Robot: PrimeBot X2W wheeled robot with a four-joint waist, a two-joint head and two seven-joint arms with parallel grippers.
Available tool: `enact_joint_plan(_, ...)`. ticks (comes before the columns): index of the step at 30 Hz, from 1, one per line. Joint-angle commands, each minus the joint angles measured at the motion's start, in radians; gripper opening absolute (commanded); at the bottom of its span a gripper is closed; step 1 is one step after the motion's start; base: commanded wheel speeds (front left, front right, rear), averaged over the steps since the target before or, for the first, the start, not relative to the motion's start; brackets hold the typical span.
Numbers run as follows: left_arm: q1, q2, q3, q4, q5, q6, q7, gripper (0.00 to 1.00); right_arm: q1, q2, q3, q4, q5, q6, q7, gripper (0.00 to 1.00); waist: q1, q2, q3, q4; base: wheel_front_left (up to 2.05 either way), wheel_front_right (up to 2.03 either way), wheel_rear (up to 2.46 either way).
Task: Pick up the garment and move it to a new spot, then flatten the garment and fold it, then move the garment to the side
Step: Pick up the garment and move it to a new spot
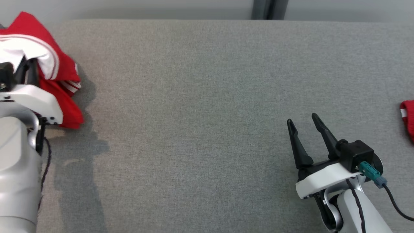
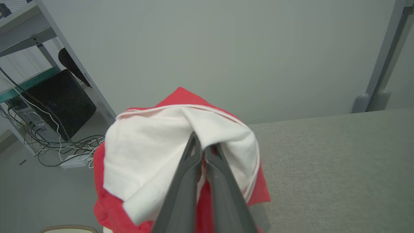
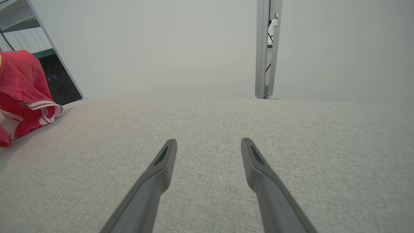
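left end effector [image 2: 203, 142] clamped on garment [image 2: 145, 145] at far left of counter [image 1: 194, 113]

we find the left end effector's two fingers pressed together on a white fold of the red-and-white garment, which sits bunched at the far left end of the grey fabric-covered counter. the right end effector [image 1: 301, 118] stands wide open with nothing between its fingers, over the counter's near right part, well apart from the garment. a second red cloth piece [image 1: 408, 119] lies at the counter's right edge.

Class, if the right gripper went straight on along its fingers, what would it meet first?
Probably the pale wall panel behind the counter, though depth is unclear; the red garment lies well aside.
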Motion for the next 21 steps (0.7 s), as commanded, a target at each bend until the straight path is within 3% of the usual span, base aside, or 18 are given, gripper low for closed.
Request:
enact_joint_plan(1, 0.011, -0.014, -0.011, -0.018, 0.008, -0.007, -0.006, 0.0, 0.014, -0.007, 0.002, 0.006, 0.01, 0.0, -0.005, 1.0, 0.0, 0.0, -0.041, -0.017, 0.0, 0.0, 0.0)
enact_joint_plan(13, 0.147, -0.218, -0.248, -0.176, 0.013, -0.06, -0.006, 0.0, 0.086, -0.006, 0.009, 0.051, 0.087, 0.0, -0.005, 1.0, 0.0, 0.0, -0.17, -0.127, 0.0, 0.0, 0.0)
enact_joint_plan(17, 0.196, -0.244, -0.351, -0.187, -0.034, -0.06, -0.006, 0.0, 0.099, -0.007, 0.025, 0.053, 0.097, 0.0, -0.005, 1.0, 0.0, 0.0, -0.192, -0.178, 0.0, 0.0, 0.0)
enact_joint_plan(21, 0.251, -0.249, -0.484, -0.253, -0.166, -0.06, -0.006, 0.0, 0.101, -0.006, 0.042, 0.056, 0.105, 0.0, -0.005, 1.0, 0.0, 0.0, -0.204, -0.227, 0.0, 0.0, 0.0)
